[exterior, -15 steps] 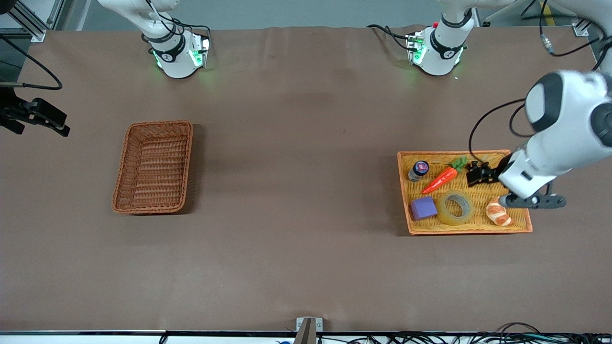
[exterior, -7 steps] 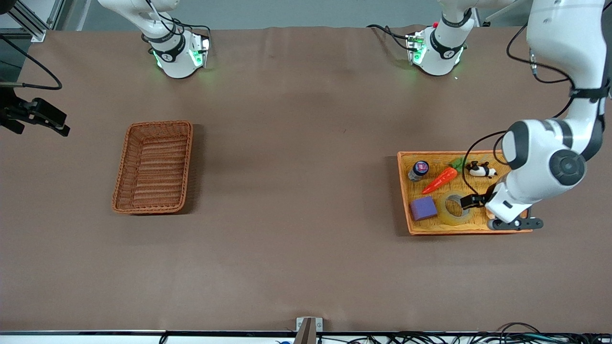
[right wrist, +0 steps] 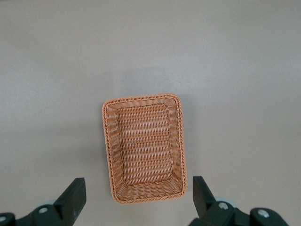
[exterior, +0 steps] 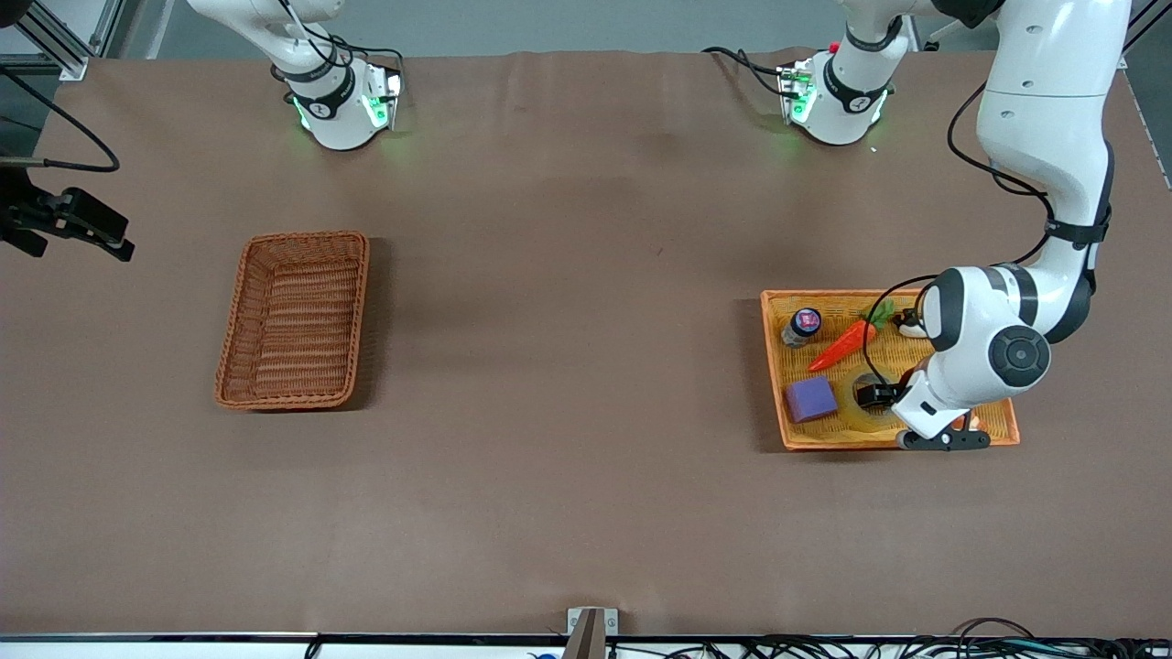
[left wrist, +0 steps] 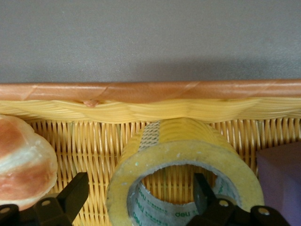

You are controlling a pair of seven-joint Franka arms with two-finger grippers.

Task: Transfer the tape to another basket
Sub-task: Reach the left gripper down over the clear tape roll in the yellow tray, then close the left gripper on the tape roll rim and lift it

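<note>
Grasp step: my left gripper (left wrist: 136, 197) sits spread, one finger inside the tape roll (left wrist: 183, 162), one outside. Next I close, lift, carry to the brown wicker basket (exterior: 295, 318). Right gripper (right wrist: 136, 200) waits open above it.

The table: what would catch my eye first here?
Probably the left hand dipped into the yellow tray at its own end of the table, open fingers straddling one wall of the tape roll. Toward the right arm's end sits the basket, nothing visible inside it.

Robotics lab: two arm bases (exterior: 341, 108) glowing green on a brown table (exterior: 568, 366), cables (exterior: 916, 648) trailing, aluminium framing (exterior: 55, 41) standing by.
</note>
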